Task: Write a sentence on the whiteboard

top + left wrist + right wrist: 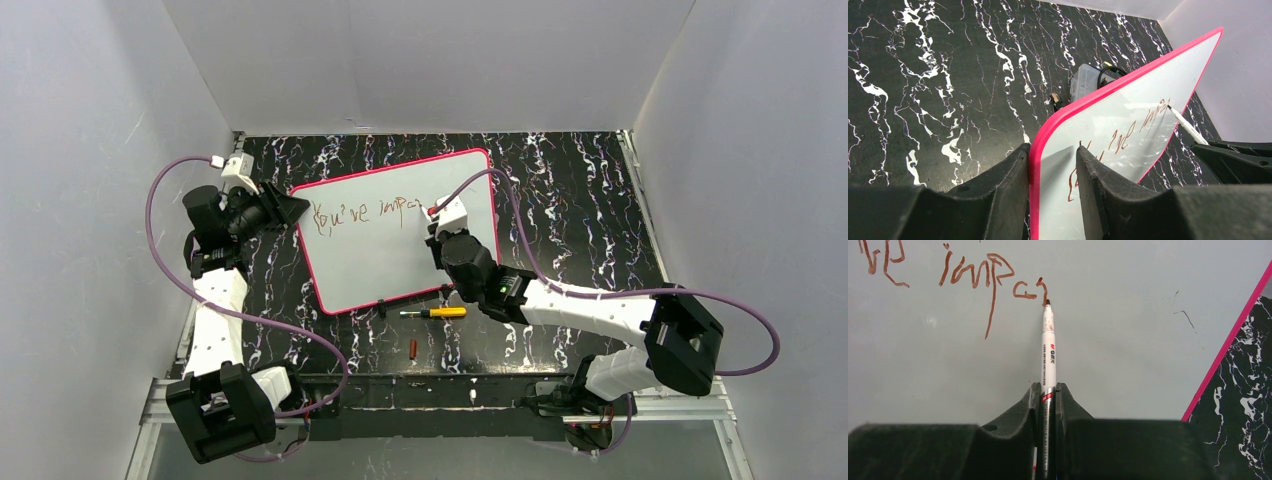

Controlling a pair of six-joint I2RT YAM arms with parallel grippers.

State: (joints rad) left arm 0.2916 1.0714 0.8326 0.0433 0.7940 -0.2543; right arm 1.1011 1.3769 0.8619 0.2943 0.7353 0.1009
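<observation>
Pink-rimmed whiteboard (400, 250) stands tilted on the marbled surface (580, 200), its corner clamped in my left pincer (1053, 149); my right pincer (1048, 391) grips a marker (1049, 350), tip at the sentence (993, 275).

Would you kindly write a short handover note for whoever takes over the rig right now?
Left gripper: shut on the whiteboard at its left rim.
Right gripper: shut on the marker, tip at the end of the last stroke.
Done: the sentence reads "You've imp" plus a letter or two, along the board's top.
Left: finish that word and the rest of the sentence; the board below the writing is blank.
</observation>
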